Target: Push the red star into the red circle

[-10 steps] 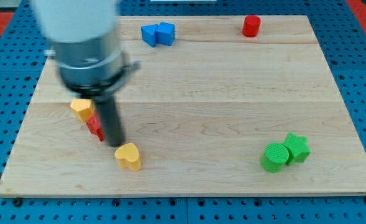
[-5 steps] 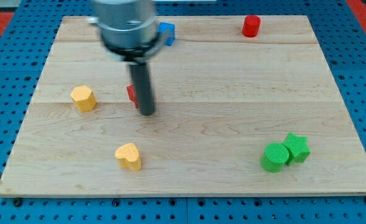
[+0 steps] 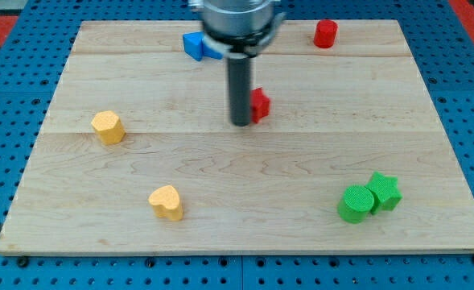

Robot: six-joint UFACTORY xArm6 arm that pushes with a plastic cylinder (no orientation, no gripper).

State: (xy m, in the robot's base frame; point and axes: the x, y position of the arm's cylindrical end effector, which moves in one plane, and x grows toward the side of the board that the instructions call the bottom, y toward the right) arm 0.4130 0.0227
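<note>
- Surface point(image 3: 317, 169): a pale wooden board on a blue perforated base; it carries every block in the view.
- Arm: the grey cylindrical housing enters from the view's top and ends in a dark rod. There is no pincer on this rig, so no released or clenched state applies.
- My tip point(image 3: 241, 123): it rests on the board near the middle, immediately at the view's left of the red star and apparently touching its side.
- Green circle point(image 3: 353, 204) and green star point(image 3: 384, 192): these sit pressed together at the view's lower right, well apart from the work.
- Blue blocks point(image 3: 194, 45): they lie at the view's top, partly hidden behind the arm housing; their shapes cannot be made out.
- Yellow heart point(image 3: 166, 202) and a second yellow block point(image 3: 108, 127): both lie at the view's left, clear of the line of travel.
- Red circle point(image 3: 325, 34): the target, near the board's top edge, up and to the view's right of the star.
- Red star point(image 3: 259, 105): the task's thing, partly hidden by the rod and still well apart from the red circle.
- Step in hand, as judged: the push itself, mid-course across the board.
- Next move, as judged: the tip should bear on the star's lower-left side, so the push runs up and rightward toward the circle.
</note>
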